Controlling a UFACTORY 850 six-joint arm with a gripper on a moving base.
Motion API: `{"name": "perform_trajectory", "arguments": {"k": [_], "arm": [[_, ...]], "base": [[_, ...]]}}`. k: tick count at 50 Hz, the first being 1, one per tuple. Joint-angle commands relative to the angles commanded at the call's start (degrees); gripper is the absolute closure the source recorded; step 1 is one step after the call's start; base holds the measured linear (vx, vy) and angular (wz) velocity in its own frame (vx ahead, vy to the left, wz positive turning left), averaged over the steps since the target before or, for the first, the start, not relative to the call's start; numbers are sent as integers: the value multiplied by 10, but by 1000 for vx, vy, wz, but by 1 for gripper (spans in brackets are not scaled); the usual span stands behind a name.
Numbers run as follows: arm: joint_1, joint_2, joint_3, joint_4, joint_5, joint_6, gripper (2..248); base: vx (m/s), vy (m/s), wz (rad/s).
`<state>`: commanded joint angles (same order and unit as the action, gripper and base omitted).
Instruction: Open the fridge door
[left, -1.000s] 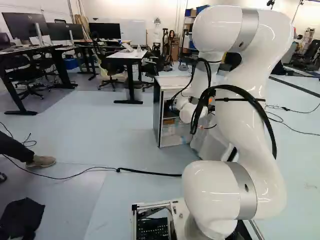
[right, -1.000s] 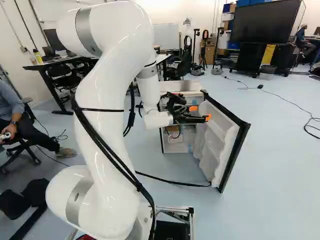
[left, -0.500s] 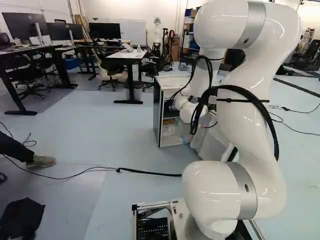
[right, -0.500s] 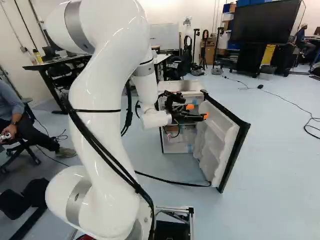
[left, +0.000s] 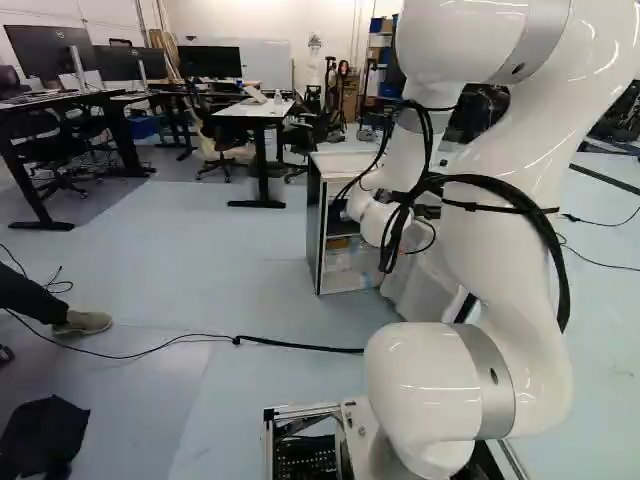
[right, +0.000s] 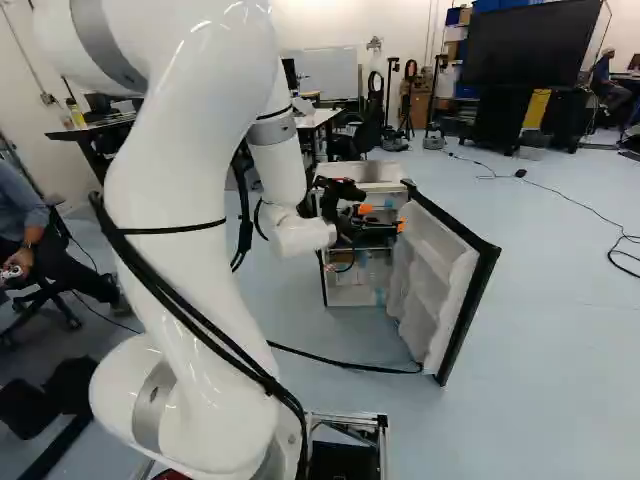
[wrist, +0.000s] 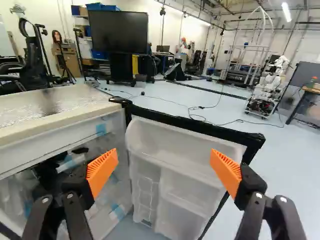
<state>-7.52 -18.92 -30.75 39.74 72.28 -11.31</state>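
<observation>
In the right base view my gripper hovers by the mouth of the fridge, near the inner side of the fridge door. That door stands wide open, swung away from the fridge body. The wrist view has the gripper open, its orange pads well apart with nothing gripped between them. Ahead of and below the fingers lies the white shelved inside of the door; the fridge top is beside it. Blue tape marks the clear inner parts. My arm hides much of the door in the left base view.
A black cable crosses the floor before the fridge. Desks and chairs stand behind, with a large screen farther back. Another robot stands across the room. A seated person is at the left of the right base view.
The gripper has drawn back a little toward the left of the right base view, still open-handed near the door. My arm's upper links have swung back. The base and fridge door have not moved.
</observation>
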Motion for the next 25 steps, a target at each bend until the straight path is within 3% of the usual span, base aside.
{"name": "perform_trajectory", "arguments": {"k": [25], "arm": [[23, 108, 80, -123, -69, 35, 3]], "base": [[0, 0, 0]]}}
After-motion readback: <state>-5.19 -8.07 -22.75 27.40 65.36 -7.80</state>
